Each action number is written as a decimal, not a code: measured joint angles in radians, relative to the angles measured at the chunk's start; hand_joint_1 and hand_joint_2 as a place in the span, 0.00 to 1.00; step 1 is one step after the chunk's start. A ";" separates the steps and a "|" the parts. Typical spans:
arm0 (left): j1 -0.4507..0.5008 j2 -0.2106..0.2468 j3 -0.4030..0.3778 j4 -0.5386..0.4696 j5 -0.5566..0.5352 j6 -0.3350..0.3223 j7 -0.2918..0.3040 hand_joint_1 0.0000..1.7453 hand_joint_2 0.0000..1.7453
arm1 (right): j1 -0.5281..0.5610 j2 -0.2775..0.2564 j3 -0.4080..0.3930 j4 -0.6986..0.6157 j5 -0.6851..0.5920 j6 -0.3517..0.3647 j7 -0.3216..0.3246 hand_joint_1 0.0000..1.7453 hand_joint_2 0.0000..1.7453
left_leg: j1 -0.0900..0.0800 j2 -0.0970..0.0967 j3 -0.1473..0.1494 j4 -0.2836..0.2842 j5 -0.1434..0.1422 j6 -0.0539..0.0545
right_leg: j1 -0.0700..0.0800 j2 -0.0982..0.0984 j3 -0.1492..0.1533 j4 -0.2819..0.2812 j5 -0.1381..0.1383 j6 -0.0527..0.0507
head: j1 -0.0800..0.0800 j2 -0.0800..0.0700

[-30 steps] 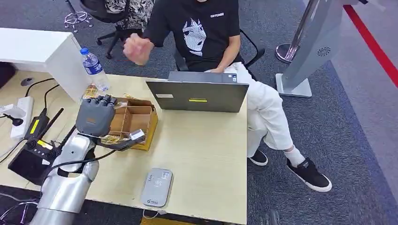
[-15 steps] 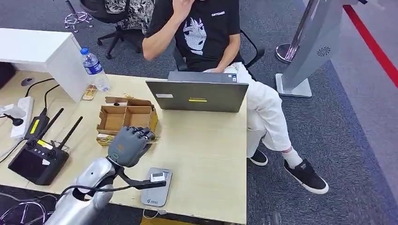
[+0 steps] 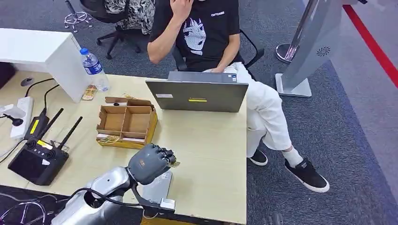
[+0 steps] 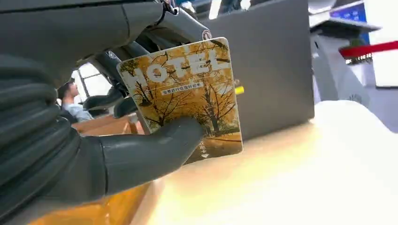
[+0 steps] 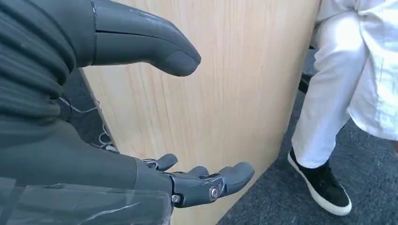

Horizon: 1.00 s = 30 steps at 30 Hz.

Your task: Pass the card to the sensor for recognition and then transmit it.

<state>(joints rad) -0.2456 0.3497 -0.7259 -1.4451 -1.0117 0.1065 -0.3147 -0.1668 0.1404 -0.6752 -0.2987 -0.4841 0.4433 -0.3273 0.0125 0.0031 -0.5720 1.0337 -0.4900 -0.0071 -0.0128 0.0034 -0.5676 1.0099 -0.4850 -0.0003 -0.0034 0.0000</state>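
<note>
card [image 4: 187, 93] is pinched flat between your left hand's [image 3: 149, 162] thumb and fingers, printed face toward the wrist cam, most of it sticking out past the grip, so there's free area to show the reader. that hand hovers right over the grey sensor [image 3: 157, 187] at the near table edge, covering part of it; can't tell if the card touches it. right hand [image 5: 187, 180] hangs off the table's side, fingers apart, empty. cardboard tray [image 3: 126, 123] and laptop [image 3: 197, 96] sit farther back, controller [image 3: 37, 157] off to the left, person seated behind the laptop. nothing stands between card and sensor.
</note>
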 joint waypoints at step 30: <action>-0.083 0.174 -0.127 0.008 0.177 -0.160 0.007 1.00 1.00 | -0.001 -0.004 -0.010 0.000 0.018 -0.002 0.003 0.00 1.00 | 0.000 0.000 0.000 0.000 0.000 0.000 | 0.000 0.000 0.000 0.000 0.000 0.000 | 0.000 0.000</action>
<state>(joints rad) -0.3288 0.5241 -0.8526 -1.4374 -0.8351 -0.0534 -0.3079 -0.1679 0.1366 -0.6855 -0.2987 -0.4665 0.4417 -0.3243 0.0126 0.0029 -0.5722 1.0336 -0.4897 -0.0074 -0.0127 0.0033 -0.5676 1.0104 -0.4850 -0.0004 -0.0034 0.0000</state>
